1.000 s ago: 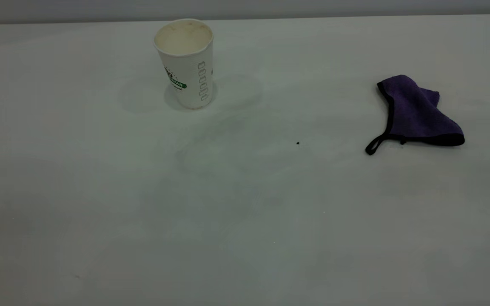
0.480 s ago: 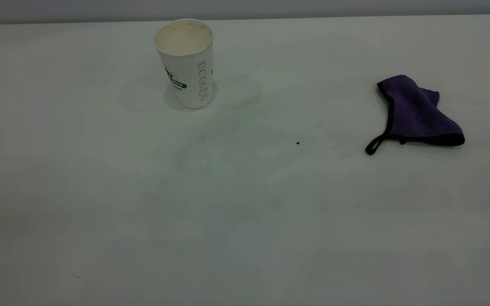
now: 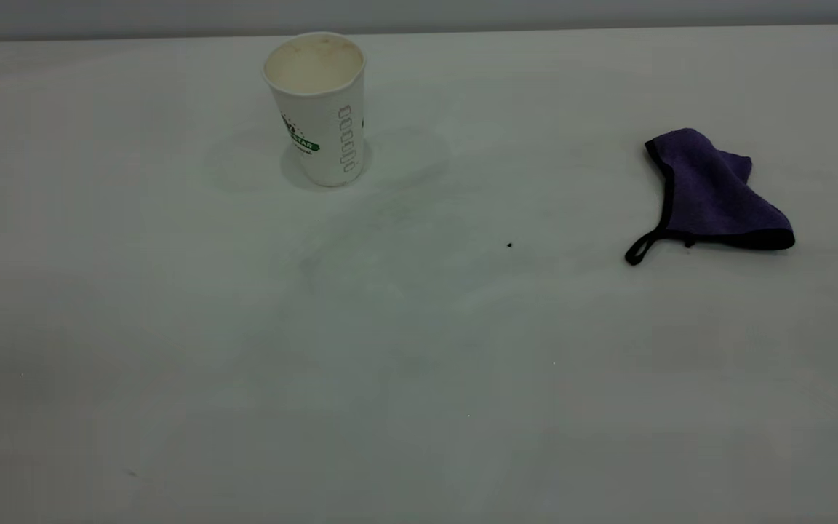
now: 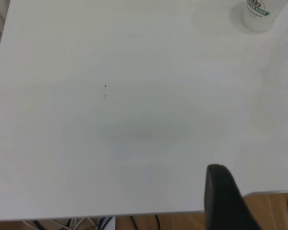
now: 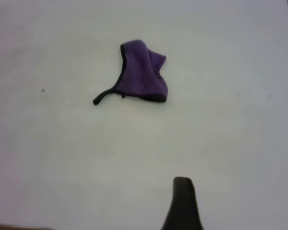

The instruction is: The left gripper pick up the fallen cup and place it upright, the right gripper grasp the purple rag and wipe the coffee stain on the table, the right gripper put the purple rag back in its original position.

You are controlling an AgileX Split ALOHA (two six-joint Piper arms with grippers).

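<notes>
Cup [image 3: 321, 109] stands upright at my far left on the bench [image 3: 419, 364]; the purple rag [image 3: 713, 193] lies crumpled well apart on the right. My left end effector [image 4: 252, 201] hangs over the near bench edge, fingers apart. For my right end effector [image 5: 183, 203], near the rag, I cannot tell the spacing.

only the upright cup [image 3: 317, 109] and the purple rag [image 3: 710, 193], well apart, stand on the table [image 3: 419, 364].
</notes>
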